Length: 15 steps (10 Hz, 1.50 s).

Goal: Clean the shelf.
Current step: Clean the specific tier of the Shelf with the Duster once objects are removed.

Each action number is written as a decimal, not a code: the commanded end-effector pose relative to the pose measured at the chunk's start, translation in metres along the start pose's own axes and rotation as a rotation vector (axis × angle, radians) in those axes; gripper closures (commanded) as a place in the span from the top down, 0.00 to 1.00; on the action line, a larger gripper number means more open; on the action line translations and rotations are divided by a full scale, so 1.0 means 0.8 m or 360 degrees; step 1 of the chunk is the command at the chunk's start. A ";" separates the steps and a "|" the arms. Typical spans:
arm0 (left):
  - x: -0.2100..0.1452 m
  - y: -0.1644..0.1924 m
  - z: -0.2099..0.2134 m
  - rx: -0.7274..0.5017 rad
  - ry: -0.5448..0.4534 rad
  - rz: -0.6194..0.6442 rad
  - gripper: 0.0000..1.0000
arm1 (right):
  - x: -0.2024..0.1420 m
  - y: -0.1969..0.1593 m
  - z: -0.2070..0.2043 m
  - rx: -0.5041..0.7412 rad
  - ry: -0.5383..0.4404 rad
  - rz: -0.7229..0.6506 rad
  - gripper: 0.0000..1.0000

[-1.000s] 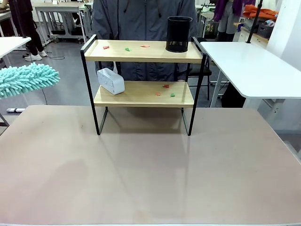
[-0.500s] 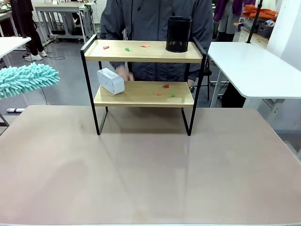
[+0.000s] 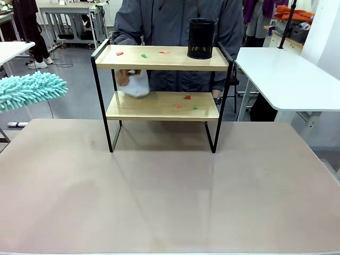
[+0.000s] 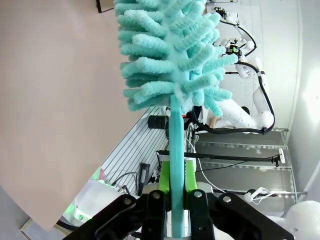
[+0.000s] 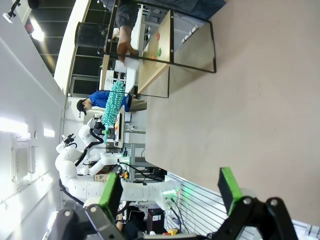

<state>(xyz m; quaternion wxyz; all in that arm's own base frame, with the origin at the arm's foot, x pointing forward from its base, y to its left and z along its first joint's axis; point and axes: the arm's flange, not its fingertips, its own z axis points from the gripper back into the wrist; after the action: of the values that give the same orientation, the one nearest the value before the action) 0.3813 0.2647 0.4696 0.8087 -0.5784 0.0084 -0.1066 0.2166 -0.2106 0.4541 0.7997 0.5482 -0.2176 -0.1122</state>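
The shelf [image 3: 162,106] stands on the tan table, two wooden boards in a black frame; it also shows at the top of the right wrist view [image 5: 165,50]. Small red and green scraps [image 3: 187,101] lie on both boards. A person's hand [image 3: 125,78] lifts a white box [image 3: 138,85] off the lower board. A black mesh cup [image 3: 202,38] sits on the upper board at right. My left gripper [image 4: 175,192] is shut on the handle of a teal fluffy duster [image 4: 167,55], whose head hangs at far left [image 3: 29,91]. My right gripper [image 5: 170,187] is open and holds nothing.
The tan table [image 3: 170,191] spreads bare in front of the shelf. A white table [image 3: 281,74] stands at right beyond it. The person stands right behind the shelf.
The person's hand came in behind the shelf, took hold of the white box on the lower board and raised it. The duster has not moved.
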 end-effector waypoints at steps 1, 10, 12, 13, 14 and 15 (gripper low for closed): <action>-0.006 -0.006 0.003 0.0000 -0.0001 -0.0010 0.00 | 0.001 0.001 0.001 0.0024 -0.0010 0.0043 1.00; -0.055 -0.102 -0.035 0.0102 0.0727 -0.0542 0.12 | 0.001 0.001 0.001 0.0024 -0.0010 0.0043 1.00; -0.058 -0.131 -0.071 0.0233 0.0955 -0.0668 0.12 | 0.001 0.001 0.001 0.0024 -0.0010 0.0043 1.00; -0.055 -0.148 -0.092 0.0231 0.1041 -0.0739 0.12 | 0.001 0.001 0.001 0.0024 -0.0010 0.0043 1.00; -0.043 -0.166 -0.129 0.0189 0.1127 -0.0767 0.12 | 0.001 0.001 0.001 0.0024 -0.0010 0.0043 1.00; -0.029 -0.180 -0.168 0.0196 0.1056 -0.0757 0.12 | 0.001 0.001 0.001 0.0024 -0.0010 0.0043 1.00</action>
<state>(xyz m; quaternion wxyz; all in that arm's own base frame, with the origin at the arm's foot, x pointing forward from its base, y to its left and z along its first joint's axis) 0.3213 0.1119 0.5173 0.7553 -0.4318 0.1302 -0.4755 0.2165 -0.2106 0.4543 0.7998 0.5481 -0.2177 -0.1121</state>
